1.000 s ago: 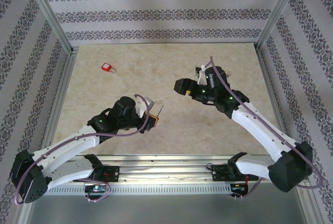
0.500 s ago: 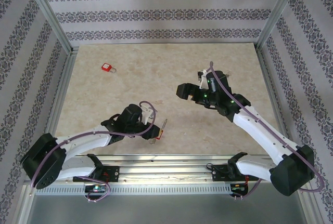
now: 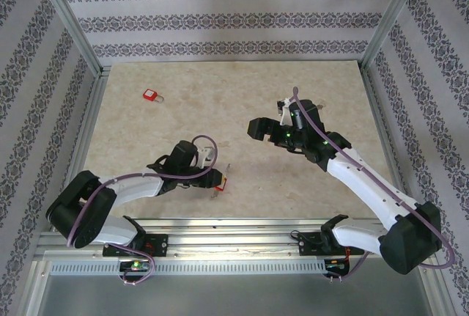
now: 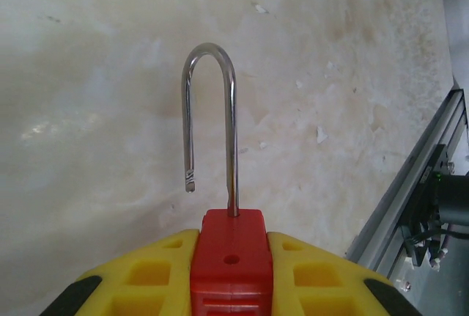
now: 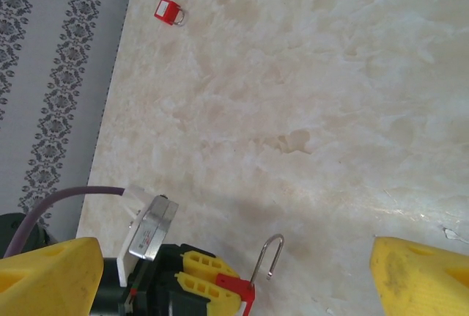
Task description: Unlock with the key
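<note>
My left gripper (image 4: 231, 287) pinches the padlock (image 4: 231, 254) (shackle (image 4: 232, 147) sprung free); right gripper (image 3: 270, 116) spread, empty. Next, I'd set it down.

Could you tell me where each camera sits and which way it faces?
Top external: above, behind the bases, looking down at the beige marbled table; both arms, left gripper, right gripper show.
Left wrist: faces the table past its yellow fingers clamping a red padlock, steel shackle open.
Right wrist: faces down across the table between its spread yellow fingers.
Shared: all three views show that padlock.
</note>
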Controlling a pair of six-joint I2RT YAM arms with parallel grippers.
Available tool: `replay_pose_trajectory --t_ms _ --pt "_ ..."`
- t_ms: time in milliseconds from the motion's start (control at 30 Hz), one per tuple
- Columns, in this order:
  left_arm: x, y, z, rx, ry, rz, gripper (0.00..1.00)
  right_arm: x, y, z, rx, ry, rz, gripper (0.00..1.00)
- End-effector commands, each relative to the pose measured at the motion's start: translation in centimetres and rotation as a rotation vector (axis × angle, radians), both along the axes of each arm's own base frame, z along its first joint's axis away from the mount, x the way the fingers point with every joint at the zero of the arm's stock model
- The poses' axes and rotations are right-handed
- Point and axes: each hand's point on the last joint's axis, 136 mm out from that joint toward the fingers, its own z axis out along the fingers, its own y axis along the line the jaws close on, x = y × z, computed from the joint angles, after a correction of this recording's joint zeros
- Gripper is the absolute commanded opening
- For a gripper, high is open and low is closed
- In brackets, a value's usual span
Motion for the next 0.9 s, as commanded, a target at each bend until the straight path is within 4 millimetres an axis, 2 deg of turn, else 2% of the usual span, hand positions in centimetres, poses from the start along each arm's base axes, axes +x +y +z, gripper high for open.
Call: replay_pose_trajectory --t_ms 0,367,567,700,767,867 --pt "0.6 0.5 -0.3 -0.062 0.014 0.015 0.00 0.2 0.4 -0.2 -0.009 -0.021 0.012 0.94" --pt "1.6 2.8 -2.3 -0.078 0.064 0.085 0.00 0.3 1.3 -0.1 -0.015 -0.027 0.036 0.95" --pt "2.6 5.3 -3.9 -0.026 0.083 0.212 0.00 0.2 1.3 0.0 -0.012 -0.028 0.041 0.96" --pt "2.8 6.0 -4.5 -0.007 0.095 0.263 0.00 -0.1 1.3 0.0 -0.016 -0.026 0.044 0.96" --pt "2.8 6.2 -4.8 0.004 0.110 0.277 0.07 -0.1 1.2 0.0 -0.016 -0.026 0.042 0.97" --pt "2.6 6.8 -5.4 0.035 0.131 0.306 0.32 -0.3 1.0 0.1 -0.016 -0.028 0.039 0.97"
